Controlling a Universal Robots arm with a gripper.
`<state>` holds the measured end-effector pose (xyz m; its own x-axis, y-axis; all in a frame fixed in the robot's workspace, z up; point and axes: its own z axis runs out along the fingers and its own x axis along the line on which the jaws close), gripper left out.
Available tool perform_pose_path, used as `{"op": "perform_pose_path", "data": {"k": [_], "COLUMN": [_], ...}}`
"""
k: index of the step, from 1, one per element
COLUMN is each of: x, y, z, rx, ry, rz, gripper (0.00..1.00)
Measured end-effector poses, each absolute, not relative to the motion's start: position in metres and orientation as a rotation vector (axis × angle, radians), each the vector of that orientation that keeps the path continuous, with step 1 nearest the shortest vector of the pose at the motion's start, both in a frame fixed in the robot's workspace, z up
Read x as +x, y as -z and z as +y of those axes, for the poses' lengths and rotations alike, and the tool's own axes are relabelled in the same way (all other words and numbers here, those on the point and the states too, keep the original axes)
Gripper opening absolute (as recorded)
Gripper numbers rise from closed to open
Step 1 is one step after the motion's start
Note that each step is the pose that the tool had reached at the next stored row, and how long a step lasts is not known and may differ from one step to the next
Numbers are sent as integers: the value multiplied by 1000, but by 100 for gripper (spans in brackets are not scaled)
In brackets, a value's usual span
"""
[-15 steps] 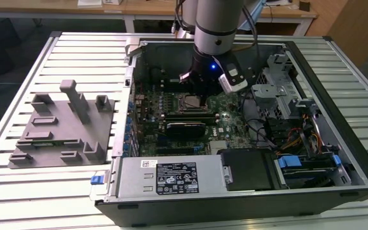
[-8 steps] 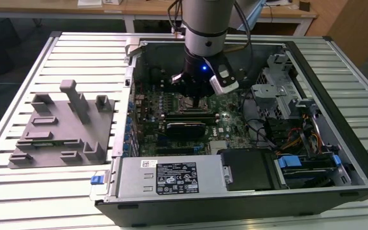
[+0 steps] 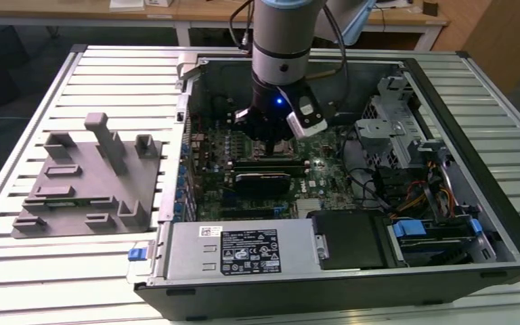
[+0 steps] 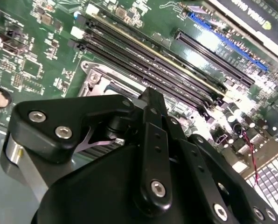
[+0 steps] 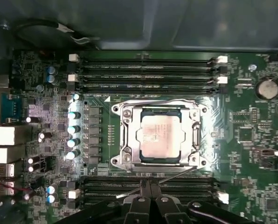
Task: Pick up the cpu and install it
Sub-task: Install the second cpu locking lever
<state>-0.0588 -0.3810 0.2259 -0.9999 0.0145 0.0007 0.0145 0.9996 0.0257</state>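
Arm [image 3: 281, 40] comes straight down into the open pc case [image 3: 441, 88], wrist vertical, gripper [image 5: 150, 184] just above the motherboard [image 5: 251, 135]. Gripper fingers [image 5: 143, 205] together w/ nothing between them, tips at the socket frame [image 5: 125, 135] edge, next to the memory slots [image 5: 148, 70]. Cpu [image 5: 158, 136] sits flat in the socket, silver top up. Grey fixture [image 3: 89, 179] on tabletop [image 3: 25, 271] at exterior view's left

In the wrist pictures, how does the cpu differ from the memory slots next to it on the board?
The cpu is a pale silver square; the memory slots are long, narrow and dark. The cpu lies inside a metal socket frame; the memory slots have pale latches at their ends. There is one cpu, but several memory slots lie in parallel rows on both sides of it. Both sit flat on the green motherboard.
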Motion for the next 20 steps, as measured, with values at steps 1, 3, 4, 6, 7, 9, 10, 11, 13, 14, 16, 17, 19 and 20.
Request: {"op": "perform_pose_path", "data": {"k": [1, 3, 4, 6, 7, 9, 10, 11, 13, 14, 16, 17, 19, 20], "x": [-59, -59, -59, -59, -59, -59, -60, -60, -62, -63, -65, -65, -65, -65], "y": [-224, -222, -221, -220, -220, -219, -219, -219, -218, -218, -215, -214, -212, -211], "z": [-381, -381, -381, -381, -382, -383, -384, -385, -387, -387, -388, -389, -389, -389], "rx": [-23, -23, -23, -23, -23, -23, -23, -22, -15, -5, 27, 28, 30, 31], "ry": [41, 43, 47, 59, 65, 81, 90, 97, 102, 103, 119, 125, 135, 141], "rz": [-3141, -3139, -3138, -3135, -3134, -3133, -3133, -3133, -3133, -3132, -3131, -3131, -3131, -3130], "gripper": [11, 11, 11, 11, 11, 11, 11, 11, 11, 11, 11, 11, 11, 11]}}
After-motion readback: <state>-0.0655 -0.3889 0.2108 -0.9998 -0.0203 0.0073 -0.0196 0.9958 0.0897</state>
